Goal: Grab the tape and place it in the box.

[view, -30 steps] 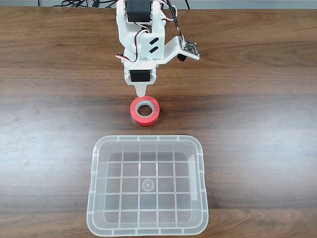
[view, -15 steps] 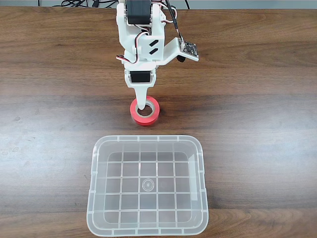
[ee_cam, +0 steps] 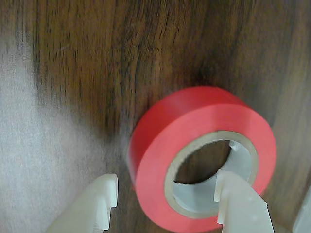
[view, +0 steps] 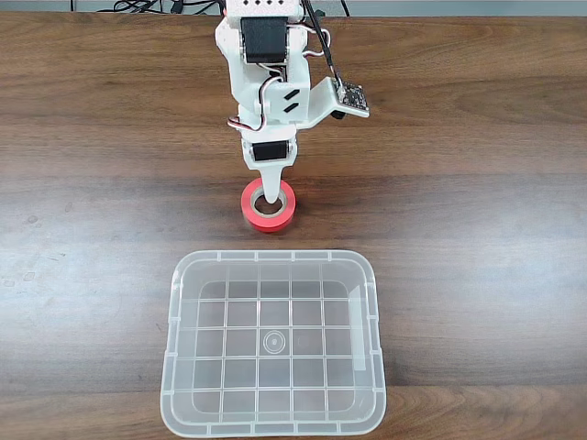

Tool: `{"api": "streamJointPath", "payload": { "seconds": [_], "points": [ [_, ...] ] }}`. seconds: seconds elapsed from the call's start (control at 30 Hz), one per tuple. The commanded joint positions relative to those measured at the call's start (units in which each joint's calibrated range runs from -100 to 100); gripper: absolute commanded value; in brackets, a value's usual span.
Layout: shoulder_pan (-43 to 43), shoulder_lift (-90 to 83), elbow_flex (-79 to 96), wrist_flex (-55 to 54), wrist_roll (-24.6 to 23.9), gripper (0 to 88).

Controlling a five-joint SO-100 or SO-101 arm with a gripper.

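The tape (view: 256, 216) is a red-orange roll with a pale core, lying flat on the wooden table just beyond the box (view: 275, 256), a clear plastic bin with a ribbed bottom and nothing in it. My white gripper (view: 272, 194) points down onto the roll. In the wrist view the tape (ee_cam: 194, 116) is close up, and my gripper (ee_cam: 167, 183) is open and straddles its near wall. One of the fingers (ee_cam: 238, 204) is inside the core and the other stands just outside the roll, a small gap away.
The dark wooden table (view: 477, 229) stretches to both sides of the arm. A small circuit board (view: 353, 92) sticks out from the wrist on the right of the fixed view. Black cables (view: 138, 5) lie at the far edge.
The gripper has come down and forward from just behind the roll. Its lower finger now reaches into the tape's core. The tape and box have stayed in place.
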Motion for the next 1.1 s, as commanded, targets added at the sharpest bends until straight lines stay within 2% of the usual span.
{"api": "streamJointPath", "payload": {
  "seconds": [0.0,0.3,0.77,1.07],
  "points": [
    [-0.1,3.8,-1.7,-3.3,0.3,15.6],
    [0.6,3.0,-3.4,-2.1,1.2,5.0],
    [0.6,-5.1,-3.6,0.7,2.2,4.9],
    [4.1,-5.1,-21.6,16.3,1.8,4.9]
  ]
}}
